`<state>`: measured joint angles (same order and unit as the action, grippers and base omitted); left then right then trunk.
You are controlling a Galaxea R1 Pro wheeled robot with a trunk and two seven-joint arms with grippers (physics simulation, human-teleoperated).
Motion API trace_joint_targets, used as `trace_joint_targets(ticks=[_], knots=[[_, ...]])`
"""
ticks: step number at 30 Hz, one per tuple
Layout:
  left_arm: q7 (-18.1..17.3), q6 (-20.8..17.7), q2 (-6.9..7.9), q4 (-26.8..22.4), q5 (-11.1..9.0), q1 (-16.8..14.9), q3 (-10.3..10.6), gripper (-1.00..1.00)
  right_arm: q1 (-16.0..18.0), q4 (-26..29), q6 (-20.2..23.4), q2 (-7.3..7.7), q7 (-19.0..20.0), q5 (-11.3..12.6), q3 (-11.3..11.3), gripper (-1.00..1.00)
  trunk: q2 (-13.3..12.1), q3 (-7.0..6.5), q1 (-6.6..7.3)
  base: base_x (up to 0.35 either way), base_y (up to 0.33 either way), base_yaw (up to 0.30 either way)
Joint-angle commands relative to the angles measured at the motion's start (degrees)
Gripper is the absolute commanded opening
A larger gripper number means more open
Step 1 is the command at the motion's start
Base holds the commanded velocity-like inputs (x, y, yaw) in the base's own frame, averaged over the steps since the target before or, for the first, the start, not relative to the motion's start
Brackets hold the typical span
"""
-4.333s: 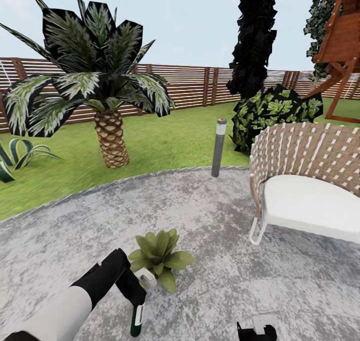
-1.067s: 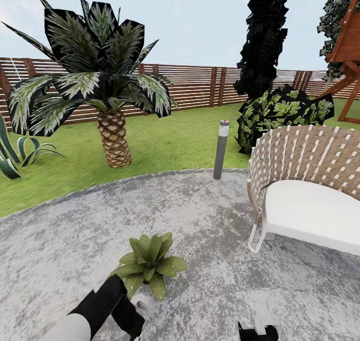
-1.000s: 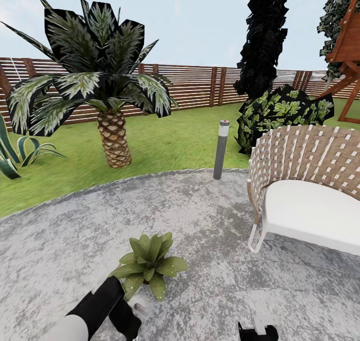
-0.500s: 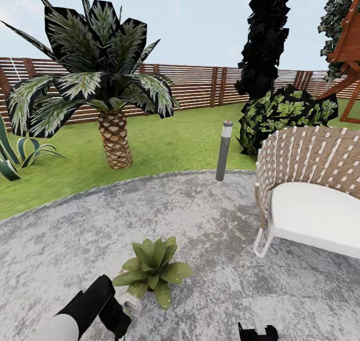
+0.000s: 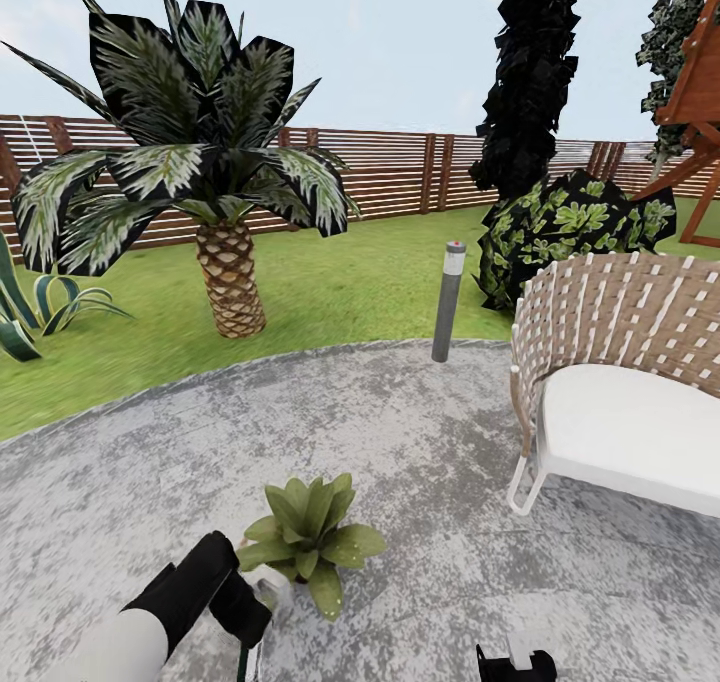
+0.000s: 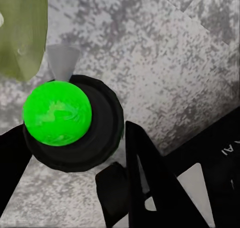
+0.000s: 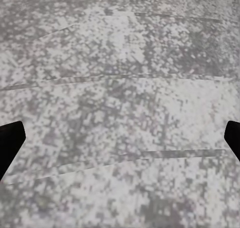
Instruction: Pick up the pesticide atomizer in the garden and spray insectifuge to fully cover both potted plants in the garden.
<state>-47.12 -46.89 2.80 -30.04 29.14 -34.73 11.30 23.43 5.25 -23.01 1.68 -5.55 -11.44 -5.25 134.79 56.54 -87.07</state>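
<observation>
Atomizer [image 6: 60, 120] between left fingers [image 6: 150, 183], rosette [image 5: 310, 537] beside

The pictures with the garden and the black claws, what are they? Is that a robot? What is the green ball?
Yes, it is a pretend robot inside a computer game world. It has a camera on its head and one near each hand.

The big garden picture is from the head. You can see a grey patio, a woven chair, a palm tree and a wooden fence. A little potted plant sits on the patio.

The left gripper, a two-fingered claw, holds the pesticide atomizer, a small sprayer, right beside the plant. The left hand's camera looks down on the sprayer: the green ball is part of it.

The right gripper hangs open over bare patio, holding nothing.
</observation>
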Motion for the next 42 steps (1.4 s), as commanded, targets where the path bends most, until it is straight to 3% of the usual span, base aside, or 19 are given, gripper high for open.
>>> trace_joint_targets(ticks=[1, 10, 21, 25, 27, 42], knots=[[-0.48, 0.02, 0.26, 0.18, 0.74, -0.07, 0.24, -1.0, 0.04, -0.06, -0.19, -0.01, -0.16, -0.61, -0.46, 1.0, 0.02, 0.06, 0.01, 0.0, 0.0, 0.0], [-0.58, 0.72, 2.3, 0.78, 1.03, 0.17, 0.78, -1.0, 0.04, -0.05, -0.19, -0.09, -0.08, -0.61, -0.47, 1.0, 0.02, 0.06, 0.01, 0.0, 0.0, -0.097], [-0.69, 0.69, 2.37, 0.89, 0.91, 0.37, 1.07, -1.0, 0.04, 0.02, -0.19, -0.1, -0.14, -0.61, -0.46, 1.0, 0.02, 0.06, 0.01, 0.05, 0.116, -0.101], [-0.69, 0.75, 2.51, 2.26, 0.86, 0.39, 4.11, -1.0, 0.04, -0.01, -0.19, -0.09, -0.08, -0.61, -0.46, 1.0, 0.02, 0.06, 0.01, 0.002, 0.004, -0.154], [-0.69, 0.75, 2.42, 2.61, 0.95, 0.37, 4.52, -1.0, 0.04, -0.05, -0.19, -0.1, -0.07, -0.61, -0.46, 1.0, 0.02, 0.06, 0.01, 0.0, 0.0, -0.288], [-0.72, 0.63, 1.48, 1.68, 0.61, -0.1, 4.35, -1.0, 0.04, -0.04, -0.19, -0.1, -0.13, -0.61, -0.46, 1.0, 0.02, 0.06, 0.01, -0.072, 0.131, -0.155]])
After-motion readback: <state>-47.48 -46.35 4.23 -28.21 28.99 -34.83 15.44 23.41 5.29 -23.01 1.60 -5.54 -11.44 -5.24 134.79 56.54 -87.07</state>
